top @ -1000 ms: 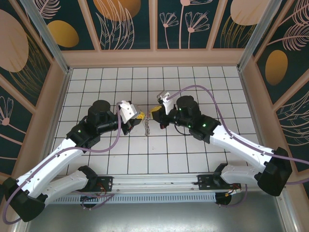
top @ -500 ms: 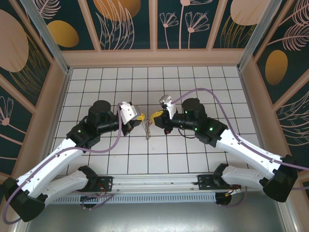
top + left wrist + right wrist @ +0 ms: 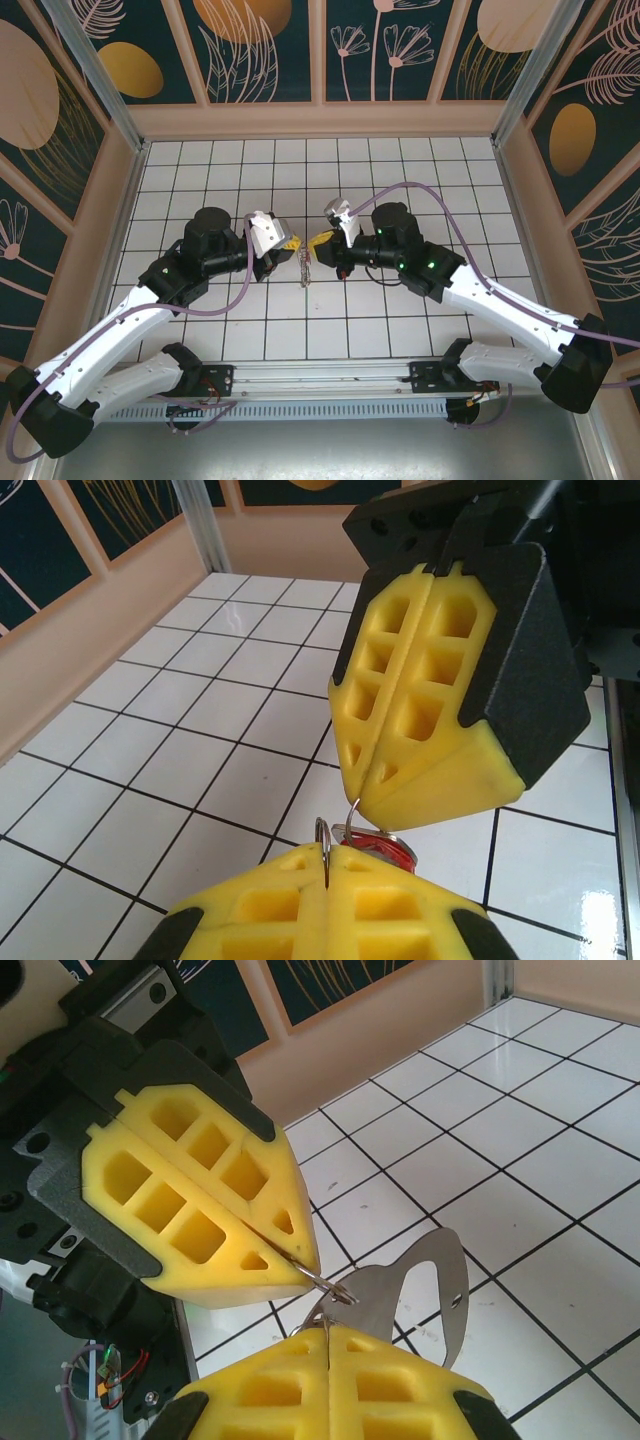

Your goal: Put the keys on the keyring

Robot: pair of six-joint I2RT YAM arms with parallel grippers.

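My left gripper [image 3: 291,245] and right gripper [image 3: 316,240] meet tip to tip above the middle of the tiled floor. The left gripper [image 3: 327,852] is shut on the keyring [image 3: 324,830], a thin wire loop that sticks up from its yellow pads. Facing it, the right gripper [image 3: 372,775] is shut on a curved wire that leads to the key. The key's red tag [image 3: 390,851] lies just behind the left fingers. From the right wrist, the key [image 3: 445,1280] is a flat silvery plate beyond the right gripper [image 3: 328,1328]. The left gripper [image 3: 300,1260] pinches the keyring [image 3: 324,1285] right beside it. A small metal bunch [image 3: 306,268] hangs below both tips.
White tiled floor [image 3: 400,180] with dark grid lines, ringed by a low tan wall [image 3: 320,118] and decorated panels. Purple cables [image 3: 440,200] loop over both arms. A rail with the arm bases [image 3: 320,385] runs along the near edge.
The right arm has shifted its forearm and wrist a little while its fingertips stay at the left gripper's tips. The left arm has barely moved. Both grippers stay shut.
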